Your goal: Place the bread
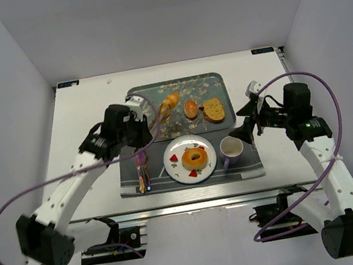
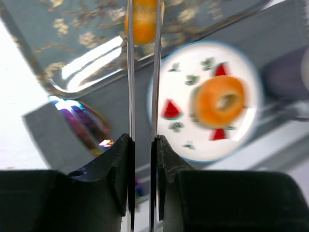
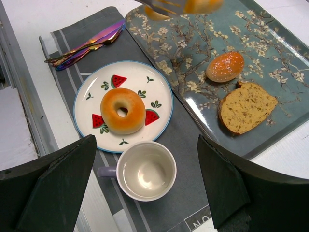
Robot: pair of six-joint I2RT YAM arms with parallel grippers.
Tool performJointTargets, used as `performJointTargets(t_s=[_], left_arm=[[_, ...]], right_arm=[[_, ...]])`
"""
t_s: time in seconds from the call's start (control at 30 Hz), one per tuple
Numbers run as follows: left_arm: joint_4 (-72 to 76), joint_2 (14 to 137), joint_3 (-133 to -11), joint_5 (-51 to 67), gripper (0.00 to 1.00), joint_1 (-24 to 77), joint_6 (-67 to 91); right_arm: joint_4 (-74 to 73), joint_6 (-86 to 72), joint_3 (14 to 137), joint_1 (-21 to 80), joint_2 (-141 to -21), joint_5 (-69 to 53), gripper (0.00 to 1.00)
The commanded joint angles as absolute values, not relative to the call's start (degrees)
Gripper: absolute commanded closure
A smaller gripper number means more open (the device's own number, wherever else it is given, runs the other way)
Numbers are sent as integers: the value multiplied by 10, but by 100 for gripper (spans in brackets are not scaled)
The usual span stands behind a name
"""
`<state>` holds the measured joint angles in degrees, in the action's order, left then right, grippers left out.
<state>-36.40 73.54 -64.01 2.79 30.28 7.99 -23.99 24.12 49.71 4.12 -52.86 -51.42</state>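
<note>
Two arms share the scene, though only our left one carries anything. Behind the grey mat (image 1: 249, 165) sits the floral tray (image 1: 141, 101), and on the mat the plate (image 1: 208, 151), which already bears a bagel (image 1: 194, 157). Our left gripper (image 2: 142, 145) is squeezed onto the tongs (image 2: 130, 87), whose tips pinch the bread roll (image 2: 143, 19) above the tray's near-left part (that view is blurred). Our right gripper (image 1: 247, 121) hangs by the cup (image 1: 231, 148), fingers wide apart. We judge this the carry; next we need bare plate beneath the roll, a gentle lowering, then an eased squeeze.
</note>
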Motion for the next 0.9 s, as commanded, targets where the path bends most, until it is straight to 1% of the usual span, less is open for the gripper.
performJointTargets(t_s=[0.0,0.1,0.23,0.37,0.5,0.53,0.57,0.63,0.67,0.8,0.87], left_arm=[[-344,631,-571,108,89,301,173],[-352,574,-519,158,87,301,234],[-387,531,-480,190,85,308,267],[-407,524,-447,199,82,317,285],[-388,533,-417,212,76,330,293],[-385,536,-414,210,74,331,294],[-381,541,-410,209,67,332,294],[-376,547,-411,207,60,336,294],[-376,548,-413,206,52,337,294],[-386,541,-426,200,44,337,294],[-390,534,-432,191,42,337,298]], right_arm=[[-238,236,506,39,-522,-533,11],[-238,235,504,39,-523,-538,11],[-236,231,504,39,-526,-542,10],[-233,229,505,39,-527,-548,11],[-234,227,506,40,-526,-548,11],[-234,227,505,39,-526,-546,11],[-236,228,506,39,-526,-544,11],[-239,230,507,39,-525,-542,11],[-240,231,508,39,-524,-542,10],[-243,232,507,39,-523,-542,11],[-243,233,505,38,-524,-544,11]])
